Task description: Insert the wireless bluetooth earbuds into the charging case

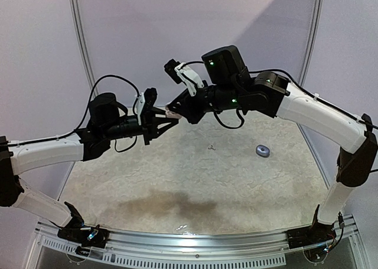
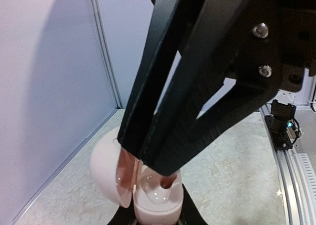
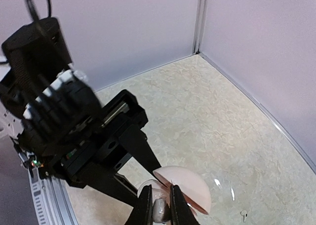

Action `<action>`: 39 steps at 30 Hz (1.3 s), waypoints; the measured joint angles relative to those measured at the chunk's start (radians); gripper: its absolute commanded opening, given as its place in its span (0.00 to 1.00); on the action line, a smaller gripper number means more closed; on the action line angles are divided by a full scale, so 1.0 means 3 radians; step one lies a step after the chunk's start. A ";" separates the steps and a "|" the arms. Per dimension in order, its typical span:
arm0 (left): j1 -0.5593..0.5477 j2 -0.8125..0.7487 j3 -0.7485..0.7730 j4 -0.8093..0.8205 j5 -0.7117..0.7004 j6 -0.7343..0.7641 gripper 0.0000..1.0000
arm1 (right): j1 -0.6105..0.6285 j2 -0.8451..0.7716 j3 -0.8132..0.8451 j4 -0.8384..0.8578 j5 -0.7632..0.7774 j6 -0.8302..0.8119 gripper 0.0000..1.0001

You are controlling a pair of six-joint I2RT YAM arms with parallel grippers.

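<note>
**While aloft, a tight meeting**

Above the cream mottled bench [image 1: 236, 186], the left pincer [image 2: 148, 158] is clamped shut on the open, pale pink rounded plastic charging case [image 3: 187, 188]. The right pincer [image 3: 160, 195] is closed on a tiny grey-silver earbud [image 3: 159, 208] at the case's open base. Another tiny silver bud [image 1: 211, 146] lies on the bench, near a small blue-grey oval object [image 1: 263, 151].

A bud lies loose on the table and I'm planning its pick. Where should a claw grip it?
Pinch the loose bud across its body, coming straight down from above. It is tiny and lies low on the table with open space around, so a side approach would likely scrape the table. Its pose is too small to tell.
</note>
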 measured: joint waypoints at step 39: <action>0.0008 0.0008 -0.0088 0.0315 -0.0220 -0.0436 0.00 | 0.0004 0.0169 0.0356 0.0226 0.0332 0.0898 0.37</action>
